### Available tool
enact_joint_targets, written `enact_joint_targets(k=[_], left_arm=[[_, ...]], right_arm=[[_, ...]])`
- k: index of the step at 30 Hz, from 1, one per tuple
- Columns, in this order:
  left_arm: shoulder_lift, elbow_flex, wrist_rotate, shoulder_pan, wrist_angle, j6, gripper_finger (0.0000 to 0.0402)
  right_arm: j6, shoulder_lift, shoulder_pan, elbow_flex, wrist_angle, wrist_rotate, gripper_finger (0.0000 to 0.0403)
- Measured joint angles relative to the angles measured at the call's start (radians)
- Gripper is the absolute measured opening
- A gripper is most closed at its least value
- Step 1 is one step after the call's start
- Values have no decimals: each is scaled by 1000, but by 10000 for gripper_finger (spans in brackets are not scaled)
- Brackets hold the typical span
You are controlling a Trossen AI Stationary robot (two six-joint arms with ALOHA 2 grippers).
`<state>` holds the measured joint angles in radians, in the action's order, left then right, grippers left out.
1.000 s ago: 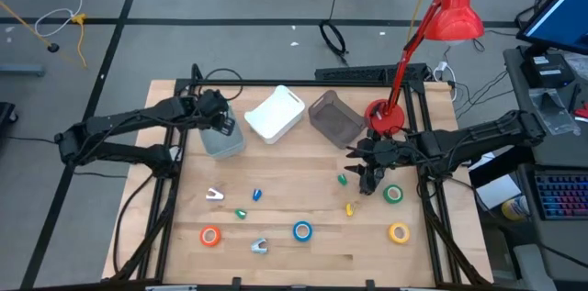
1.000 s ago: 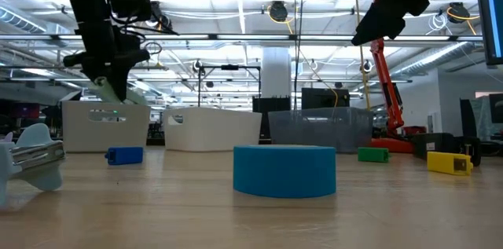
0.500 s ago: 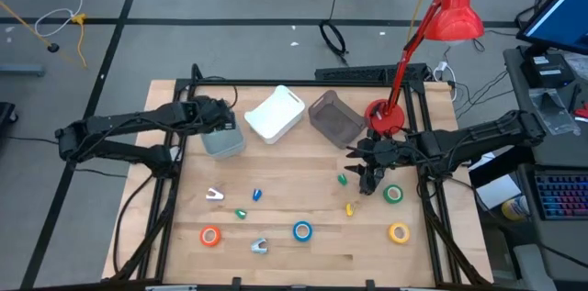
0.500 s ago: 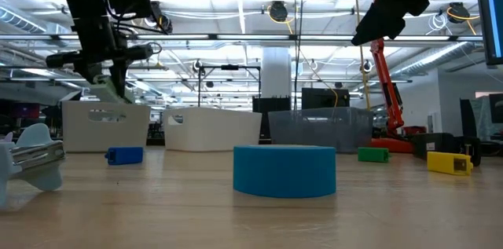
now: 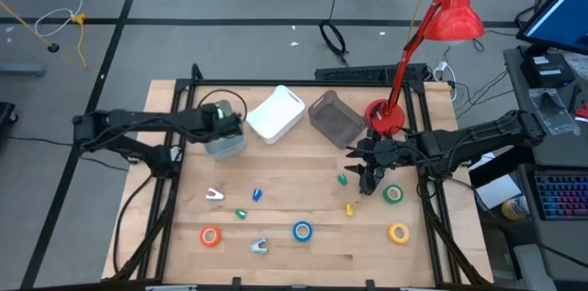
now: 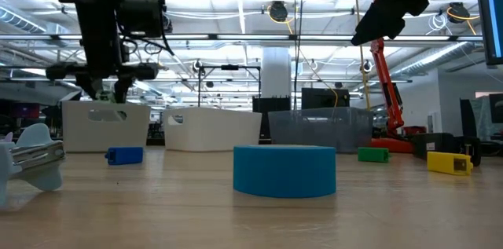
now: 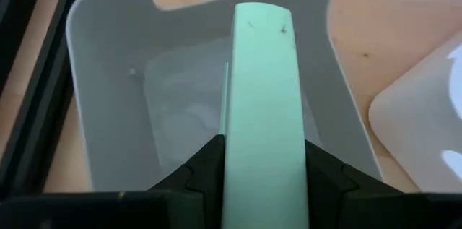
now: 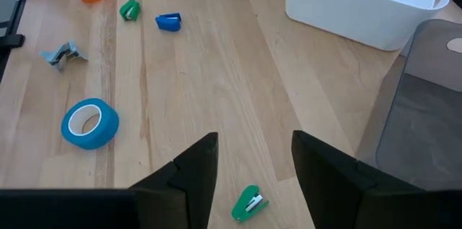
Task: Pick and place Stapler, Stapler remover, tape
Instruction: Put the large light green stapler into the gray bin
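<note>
1. Left gripper (image 7: 263, 186): clamped on a pale mint stapler (image 7: 261, 99), held lengthwise straight over the grey bin (image 5: 223, 140) at the table's back left. The item hangs above the bin's open mouth, apparently so it can drop in cleanly.
2. Grey bin: interior shows only bare walls and floor beneath the stapler; likely the stapler's destination.
3. White bin (image 5: 275, 114) and dark translucent bin (image 5: 335, 118): set in a row beside the grey one along the back, probably one container per item class.
4. Right gripper (image 8: 249, 160): fingers apart, holding nothing, hovering over the table's right-centre, near a small green stapler (image 8: 249, 204); it appears parked while the left arm works.
5. Tape, on the table's front half: orange roll (image 5: 210, 235), blue roll (image 5: 302, 230), yellow roll (image 5: 398, 232), green roll (image 5: 394, 194). All lie flat, well apart, unsorted.
6. Small items awaiting sorting: blue piece (image 5: 256, 194), green piece (image 5: 241, 214), yellow piece (image 5: 349, 208), white staple remover (image 5: 215, 195), grey staple remover (image 5: 259, 246).
7. Red desk lamp (image 5: 432, 34): stands at back right, clear of the work.
</note>
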<state>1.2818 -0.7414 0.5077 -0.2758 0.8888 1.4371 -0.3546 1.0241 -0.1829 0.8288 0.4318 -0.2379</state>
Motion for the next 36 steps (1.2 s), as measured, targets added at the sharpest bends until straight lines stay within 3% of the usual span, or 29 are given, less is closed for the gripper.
enact_joint_targets(k=[14,36], left_arm=[[21,0,-2,70,140,206,129],[21,0,-11,75,139,189,129]], right_arm=[[0,0,0,0,2,3,169],[0,0,0,0,1,4,169]])
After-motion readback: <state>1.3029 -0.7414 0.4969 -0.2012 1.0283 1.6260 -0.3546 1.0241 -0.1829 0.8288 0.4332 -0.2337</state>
